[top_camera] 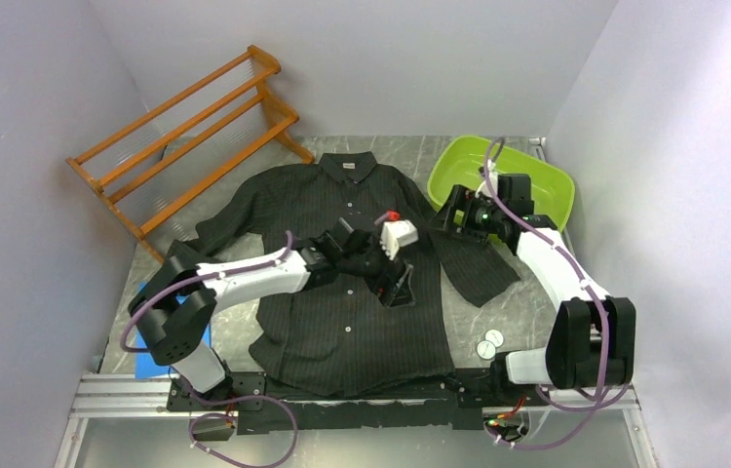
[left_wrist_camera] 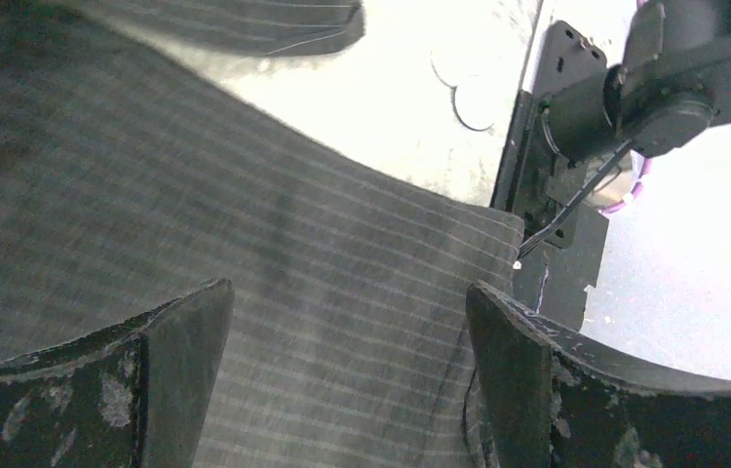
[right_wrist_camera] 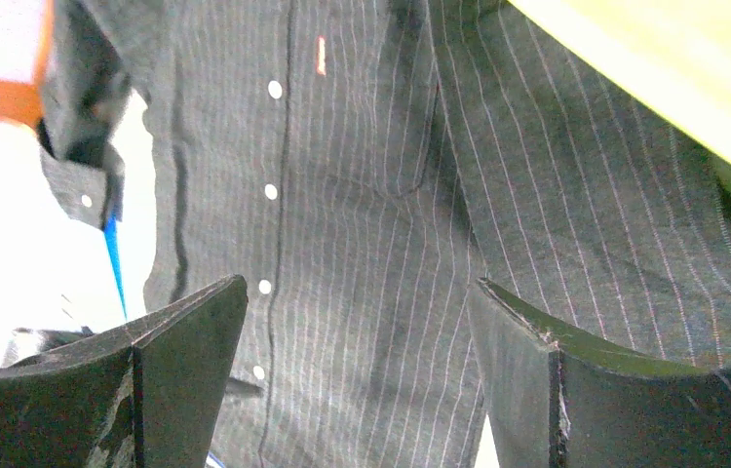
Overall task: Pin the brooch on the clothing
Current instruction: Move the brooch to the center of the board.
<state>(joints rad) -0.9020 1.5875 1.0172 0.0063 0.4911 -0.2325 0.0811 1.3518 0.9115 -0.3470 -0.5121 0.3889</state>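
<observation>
- Left gripper (left_wrist_camera: 350, 297) hangs low over the shirt (top_camera: 342, 327), right of its button line and about halfway down. Its jaws are spread wide, with only striped cloth between them, and it holds nothing.
- Right gripper (right_wrist_camera: 357, 288) hovers above the shirt's right sleeve, beside the chest. It too gapes wide and is empty.
- Shirt lies flat, front up and buttoned, on the grey surface (top_camera: 518, 307). Its collar points away from the arms, its hem lies toward them, and its sleeves spread to either side.
- Red mark (right_wrist_camera: 321, 55) sits on the shirt's chest, near the line of white buttons (right_wrist_camera: 271, 191).
- Green bin (top_camera: 542, 185) stands just beyond the shirt's right shoulder.
- Wooden rack (top_camera: 186, 136) lies tilted past the shirt's left sleeve.
- Two white discs (top_camera: 489, 343) rest on the surface just right of the shirt's hem, touching each other.
- Blue sheet (top_camera: 150, 367) shows left of the hem.
</observation>
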